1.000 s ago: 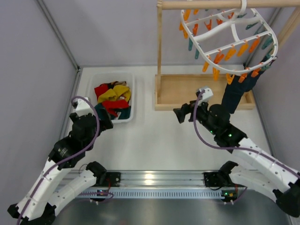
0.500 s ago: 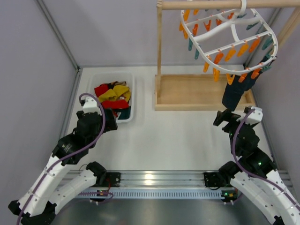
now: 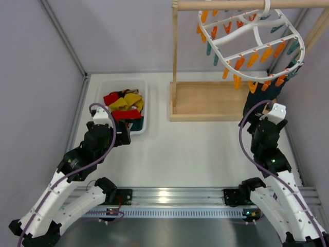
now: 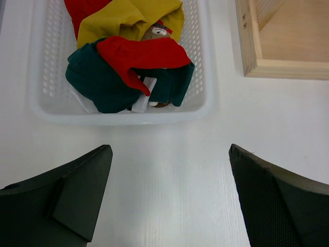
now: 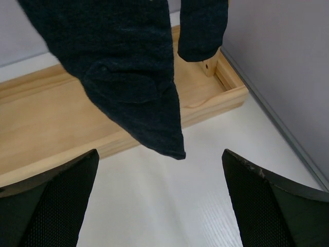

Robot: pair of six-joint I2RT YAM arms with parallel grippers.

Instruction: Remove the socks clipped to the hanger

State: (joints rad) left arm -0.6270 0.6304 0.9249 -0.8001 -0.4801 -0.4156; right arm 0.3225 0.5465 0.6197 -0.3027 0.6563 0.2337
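Note:
The white oval hanger (image 3: 252,47) hangs by its hook from the wooden rod, with orange and teal clips all round it. A dark navy sock (image 3: 253,99) hangs from clips at its near right edge. My right gripper (image 3: 258,117) is open just below and in front of that sock. In the right wrist view the sock's toe (image 5: 123,72) points down between my open fingers (image 5: 159,154) without touching them, and a second dark piece (image 5: 203,28) hangs beside it. My left gripper (image 4: 169,149) is open and empty over the table in front of the basket.
A white basket (image 3: 142,122) at the left holds red, yellow and teal socks (image 4: 128,56). The wooden stand's tray (image 3: 205,100) lies under the hanger, its post (image 3: 175,51) at the left. Grey walls stand close on the left and on the right.
My right arm has swung from the middle of the table to the right and now sits under the hanging dark sock. The left gripper has drifted slightly right, near the basket.

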